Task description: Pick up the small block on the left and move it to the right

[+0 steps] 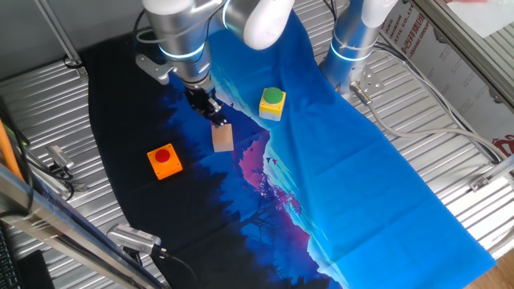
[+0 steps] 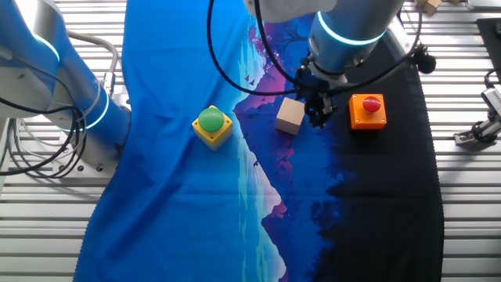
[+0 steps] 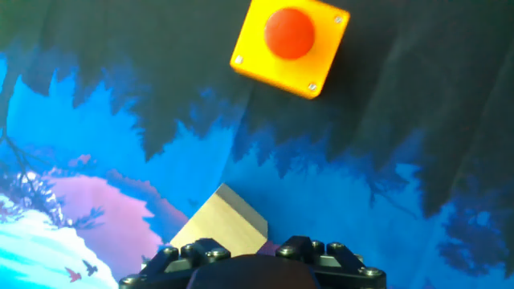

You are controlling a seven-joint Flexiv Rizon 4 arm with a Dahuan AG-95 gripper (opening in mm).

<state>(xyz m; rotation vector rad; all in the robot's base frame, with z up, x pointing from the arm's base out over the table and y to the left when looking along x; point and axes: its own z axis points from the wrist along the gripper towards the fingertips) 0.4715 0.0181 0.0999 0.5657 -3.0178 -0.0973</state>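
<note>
Hand view: small block (image 3: 218,227) just beside hand (image 3: 253,258); finger spread unclear.

A cloth (image 1: 377,160) lies spread over the counter (image 1: 48,104), and all three blocks rest on it. In one fixed view the small block (image 1: 222,137) sits in the middle, the red-button block (image 1: 165,161) to its left and nearer the camera, the green-button block (image 1: 272,103) to its right and farther back. The other fixed view reverses this: green-button block (image 2: 213,126) left, small block (image 2: 290,116) centre, red-button block (image 2: 368,110) right. The hand (image 1: 210,109) hangs just above and beside the small block, clear of its upper edge. In the hand view the small block (image 3: 217,227) lies at the bottom edge, the red-button block (image 3: 290,45) well beyond it.
</note>
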